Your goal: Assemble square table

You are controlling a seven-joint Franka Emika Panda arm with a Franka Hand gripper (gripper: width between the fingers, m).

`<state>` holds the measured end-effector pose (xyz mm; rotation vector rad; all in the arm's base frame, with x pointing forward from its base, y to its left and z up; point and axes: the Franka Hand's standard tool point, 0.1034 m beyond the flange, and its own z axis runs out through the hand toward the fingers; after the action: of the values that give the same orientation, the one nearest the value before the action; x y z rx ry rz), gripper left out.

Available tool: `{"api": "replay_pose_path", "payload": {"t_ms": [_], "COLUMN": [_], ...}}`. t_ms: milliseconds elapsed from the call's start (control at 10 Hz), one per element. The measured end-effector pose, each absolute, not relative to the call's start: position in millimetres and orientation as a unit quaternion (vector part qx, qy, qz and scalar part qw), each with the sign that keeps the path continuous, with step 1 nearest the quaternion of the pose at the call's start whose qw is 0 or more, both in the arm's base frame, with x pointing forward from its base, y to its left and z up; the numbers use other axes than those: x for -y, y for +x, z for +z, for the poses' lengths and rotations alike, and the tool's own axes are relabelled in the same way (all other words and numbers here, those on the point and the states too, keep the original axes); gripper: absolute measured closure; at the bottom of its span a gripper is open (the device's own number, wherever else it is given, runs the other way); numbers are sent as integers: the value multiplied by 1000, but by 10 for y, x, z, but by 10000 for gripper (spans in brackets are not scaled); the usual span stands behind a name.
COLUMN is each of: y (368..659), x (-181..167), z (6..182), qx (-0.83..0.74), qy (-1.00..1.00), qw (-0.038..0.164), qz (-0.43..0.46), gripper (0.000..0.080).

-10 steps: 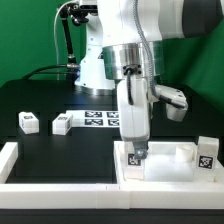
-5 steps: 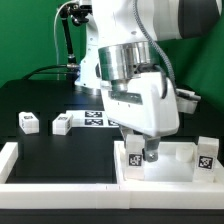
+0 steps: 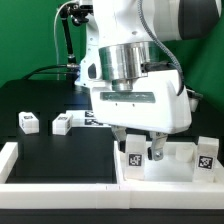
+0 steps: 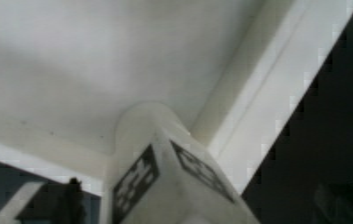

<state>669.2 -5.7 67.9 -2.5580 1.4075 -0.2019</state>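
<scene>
Square table leg (image 3: 133, 158) stands upright between vertical end effector's (image 3: 138, 151) parted jaws.

Place: robotics lab
Signs: Panda arm (image 3: 125, 30), black tabletop (image 3: 60, 150), green backdrop (image 3: 25, 40), marker board (image 3: 90, 117), white border wall (image 3: 60, 188)

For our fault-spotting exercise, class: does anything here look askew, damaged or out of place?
Nothing stands out. One upright leg stands on the tabletop between the fingers of the open gripper. A loose leg and its neighbour lie on the black table, simply not yet fitted.
</scene>
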Motion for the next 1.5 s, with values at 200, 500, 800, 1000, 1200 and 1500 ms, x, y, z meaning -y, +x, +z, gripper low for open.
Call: {"api": "replay_pose_path", "payload": {"t_ms": [200, 500, 800, 1000, 1200, 1500], "y": [6660, 6670, 6642, 6643, 6659, 6746], "x": [39, 57, 87, 125, 89, 20], "z": [684, 681, 662, 665, 657, 632], "qx": [-267, -302, -399, -474, -618, -800], "qy": [-958, -947, -912, -875, -780, -589], "qw": [73, 76, 80, 88, 97, 101], "qz": [-71, -72, -61, -55, -14, 44], "gripper": [150, 282, 503, 503, 503, 502]}}
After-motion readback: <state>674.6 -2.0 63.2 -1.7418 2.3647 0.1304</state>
